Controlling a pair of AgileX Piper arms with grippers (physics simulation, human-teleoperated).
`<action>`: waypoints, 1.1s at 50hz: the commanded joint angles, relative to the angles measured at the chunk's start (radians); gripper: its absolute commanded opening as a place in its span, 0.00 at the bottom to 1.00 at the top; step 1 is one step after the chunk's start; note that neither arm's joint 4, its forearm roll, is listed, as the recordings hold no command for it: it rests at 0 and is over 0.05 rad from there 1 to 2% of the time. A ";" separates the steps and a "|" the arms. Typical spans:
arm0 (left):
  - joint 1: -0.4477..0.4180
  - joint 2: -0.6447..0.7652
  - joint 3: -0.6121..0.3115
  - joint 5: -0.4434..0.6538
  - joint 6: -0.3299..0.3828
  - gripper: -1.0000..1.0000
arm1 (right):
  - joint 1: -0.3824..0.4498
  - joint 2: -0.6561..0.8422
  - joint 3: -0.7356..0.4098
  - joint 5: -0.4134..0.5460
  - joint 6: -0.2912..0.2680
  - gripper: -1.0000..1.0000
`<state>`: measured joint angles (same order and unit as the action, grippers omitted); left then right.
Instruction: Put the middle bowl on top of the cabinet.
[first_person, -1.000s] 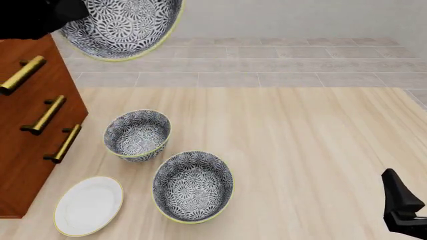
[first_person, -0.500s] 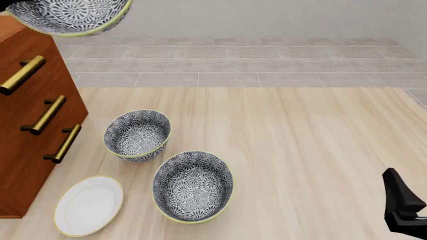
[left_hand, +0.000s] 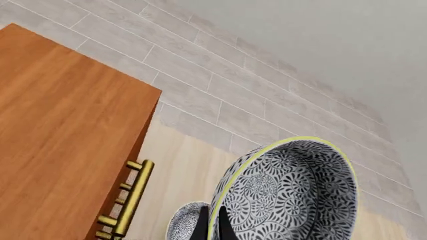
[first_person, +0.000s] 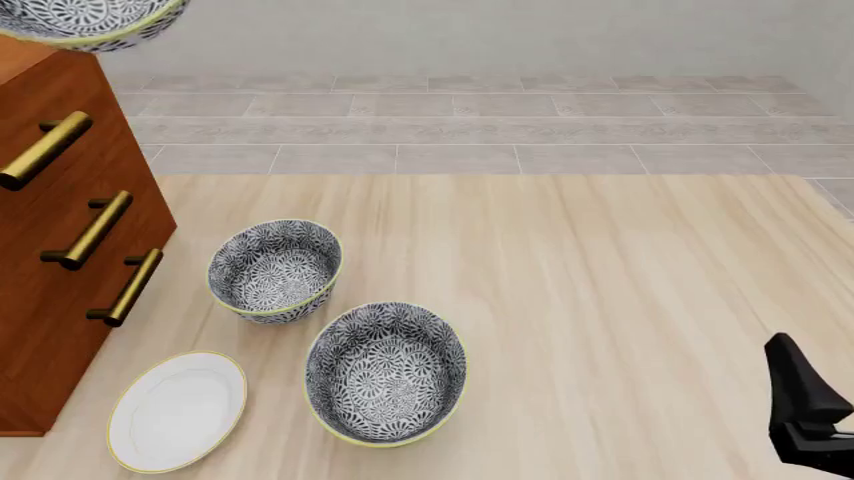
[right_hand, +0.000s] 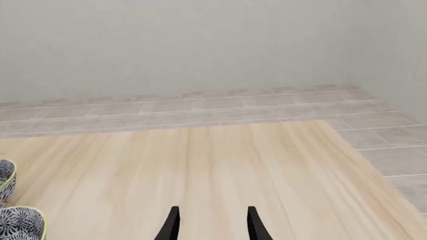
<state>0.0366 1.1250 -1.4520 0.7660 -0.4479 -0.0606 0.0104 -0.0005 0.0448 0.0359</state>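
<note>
The left gripper (left_hand: 212, 227) pinches the rigid, likely fragile middle bowl (left_hand: 287, 192) by its thin rim above the cabinet (left_hand: 60, 145).

Middle bowl (first_person: 83, 22) cut off (top edge); left fingers (left_hand: 215, 227) mostly hidden.

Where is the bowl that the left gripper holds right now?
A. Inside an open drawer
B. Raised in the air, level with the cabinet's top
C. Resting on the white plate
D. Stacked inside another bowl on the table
B: the bowl is pinched at its rim by the left gripper and hangs in the air beside the cabinet top, not yet set on it.
</note>
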 joint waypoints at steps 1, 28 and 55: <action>0.071 0.019 -0.060 0.050 -0.021 0.00 | 0.007 -0.007 0.000 -0.005 0.001 1.00; 0.195 0.050 -0.144 0.105 -0.155 0.00 | 0.008 -0.010 0.000 -0.009 0.017 1.00; 0.307 0.144 -0.201 0.139 -0.228 0.00 | 0.006 -0.009 0.000 -0.006 0.018 1.00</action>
<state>0.3035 1.2450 -1.6260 0.8981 -0.6562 -0.0546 0.0019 -0.0003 0.0373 0.0539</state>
